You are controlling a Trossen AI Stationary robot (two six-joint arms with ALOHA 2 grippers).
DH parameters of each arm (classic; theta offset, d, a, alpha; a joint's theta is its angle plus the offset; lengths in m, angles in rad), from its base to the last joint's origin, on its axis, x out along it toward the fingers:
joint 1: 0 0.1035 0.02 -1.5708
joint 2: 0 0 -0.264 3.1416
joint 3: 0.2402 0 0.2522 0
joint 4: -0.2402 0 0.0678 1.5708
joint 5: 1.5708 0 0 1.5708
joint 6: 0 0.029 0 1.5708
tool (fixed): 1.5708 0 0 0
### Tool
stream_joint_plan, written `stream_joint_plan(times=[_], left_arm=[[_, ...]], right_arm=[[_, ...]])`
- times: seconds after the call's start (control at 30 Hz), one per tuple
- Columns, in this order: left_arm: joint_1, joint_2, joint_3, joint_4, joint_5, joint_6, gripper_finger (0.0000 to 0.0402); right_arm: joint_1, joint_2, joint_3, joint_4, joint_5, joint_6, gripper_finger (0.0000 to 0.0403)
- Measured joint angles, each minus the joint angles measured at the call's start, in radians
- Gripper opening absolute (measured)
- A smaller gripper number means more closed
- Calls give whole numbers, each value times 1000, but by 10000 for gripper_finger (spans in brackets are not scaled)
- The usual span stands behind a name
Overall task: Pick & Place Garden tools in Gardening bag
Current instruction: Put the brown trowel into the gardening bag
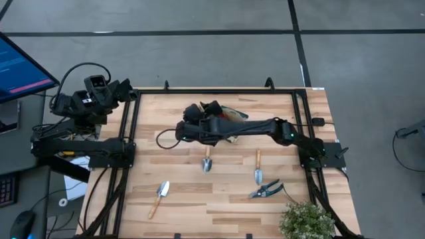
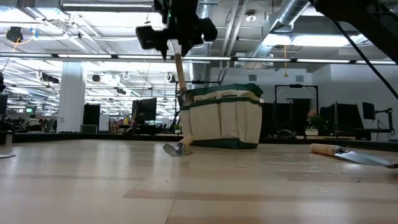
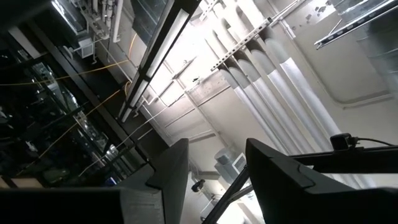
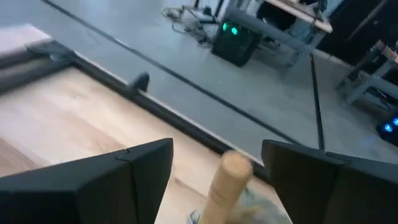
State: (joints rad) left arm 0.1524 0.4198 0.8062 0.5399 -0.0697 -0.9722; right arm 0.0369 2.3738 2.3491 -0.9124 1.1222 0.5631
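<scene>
Right tool released around an upright trowel left of the bag; left tool parted, far left

Right arm: stretched across tabletop toward its centre, wrist bent down. Right gripper: raised above surface, fingers spread apart, nothing clamped between them. Left arm: folded back beyond tabletop's left edge. Left gripper: pointed upward, fingers parted.
</scene>
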Motion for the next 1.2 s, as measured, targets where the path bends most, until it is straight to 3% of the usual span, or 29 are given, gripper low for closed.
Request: stream_joint_plan(times=[0.17,0.33,0.5,0.73,1.0,1.2], left_arm=[[0,0,0,0,0,0,159],[0,0,0,0,0,0,159],[0,0,0,0,3,0,159],[0,0,0,0,4,0,159],[0,0,0,1,6,0,159],[0,0,0,1,6,3,159]], right_arm=[[-22,-77,-8,61,-143,-74,238],[-86,-129,-8,146,-418,-184,231],[-105,-137,-8,284,-653,-300,182],[-109,-137,-9,232,-707,-335,16],[-149,-142,-10,223,-799,-409,2],[-168,-221,-11,289,-874,-533,1]])
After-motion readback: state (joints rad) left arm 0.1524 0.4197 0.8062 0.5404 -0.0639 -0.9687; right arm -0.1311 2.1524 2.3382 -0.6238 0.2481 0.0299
